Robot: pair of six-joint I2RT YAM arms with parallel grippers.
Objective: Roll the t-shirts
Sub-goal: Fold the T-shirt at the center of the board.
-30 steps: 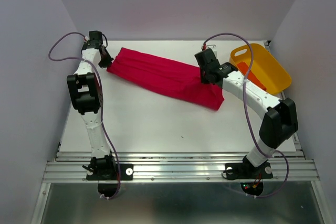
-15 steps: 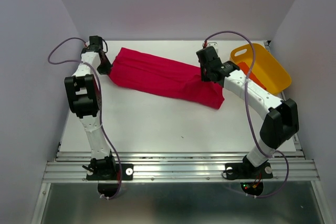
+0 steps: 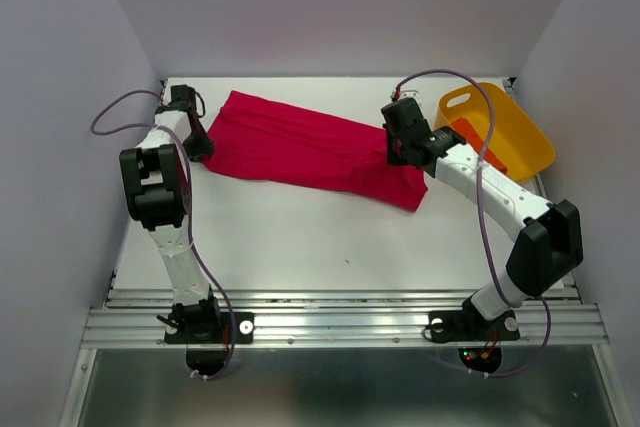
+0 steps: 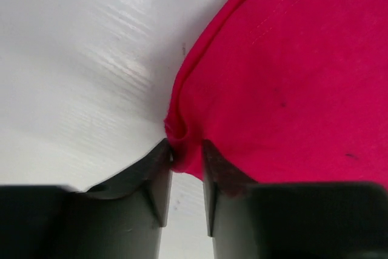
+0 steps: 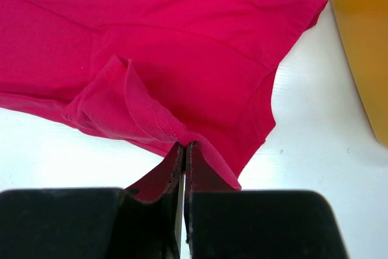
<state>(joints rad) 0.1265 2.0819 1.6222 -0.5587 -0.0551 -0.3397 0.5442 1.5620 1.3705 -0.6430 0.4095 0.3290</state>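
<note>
The crimson-red t-shirt [image 3: 305, 147] lies folded into a long band across the back of the table, slanting from far left to right. My left gripper [image 3: 203, 137] is opening at the shirt's left edge [image 4: 185, 144], a small fold between the fingers. My right gripper [image 3: 397, 152] is shut on the shirt's upper right edge, the cloth [image 5: 182, 77] lifted in a ridge at its tips [image 5: 184, 145]. The orange t-shirt [image 3: 478, 142] shows as a strip inside the yellow basket.
The yellow plastic basket [image 3: 520, 132] stands at the back right, close beside the right arm; its wall also shows in the right wrist view [image 5: 361, 34]. White walls close in the table on the left, back and right.
The left gripper has moved toward the front with the shirt held. The shirt's left end has shifted down, and the band lies flatter than a second ago.
</note>
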